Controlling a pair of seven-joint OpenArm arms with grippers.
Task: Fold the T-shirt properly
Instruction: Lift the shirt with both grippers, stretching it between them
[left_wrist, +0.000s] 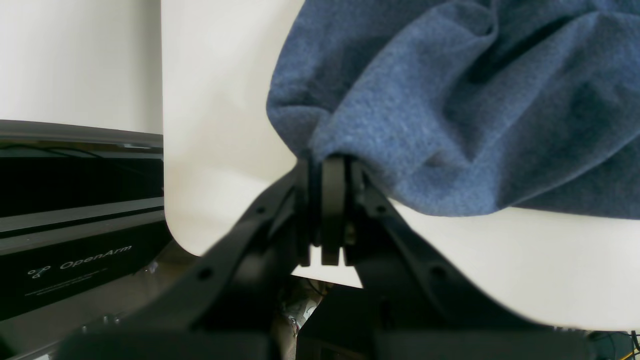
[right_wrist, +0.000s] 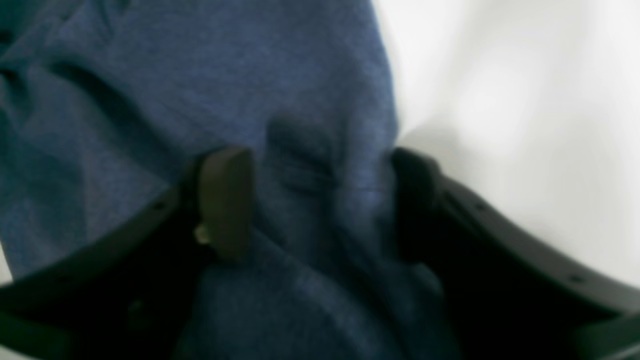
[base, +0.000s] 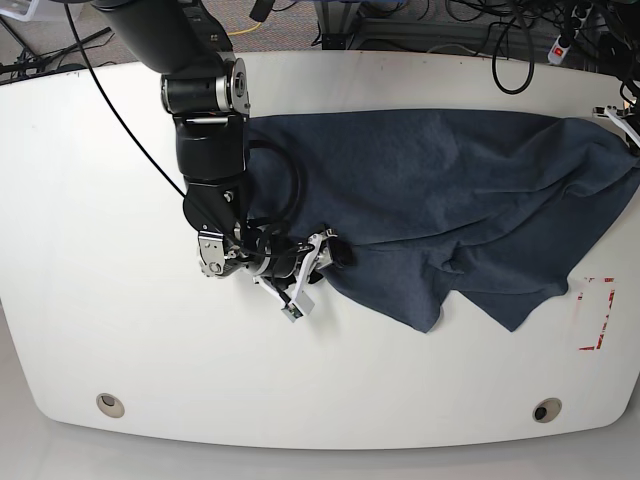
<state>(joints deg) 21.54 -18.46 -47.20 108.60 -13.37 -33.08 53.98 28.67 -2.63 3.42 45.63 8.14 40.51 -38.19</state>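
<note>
The dark blue T-shirt (base: 450, 190) lies spread and wrinkled across the right half of the white table (base: 100, 200); its lettering is hidden. My right gripper (base: 330, 250) is at the shirt's left lower edge. In the right wrist view its fingers (right_wrist: 225, 200) stand apart with a bunched fold of the shirt (right_wrist: 310, 165) between them. My left gripper (left_wrist: 327, 165) is shut on an edge of the shirt (left_wrist: 450, 100), well above the table. In the base view the left gripper (base: 630, 135) sits at the far right edge, at the shirt's corner.
A red tape mark (base: 597, 313) is on the table at the right, below the shirt. Two round holes (base: 110, 404) (base: 545, 410) sit near the front edge. Cables (base: 520, 40) run behind the table. A black OpenArm base (left_wrist: 80, 265) stands beside the table's edge.
</note>
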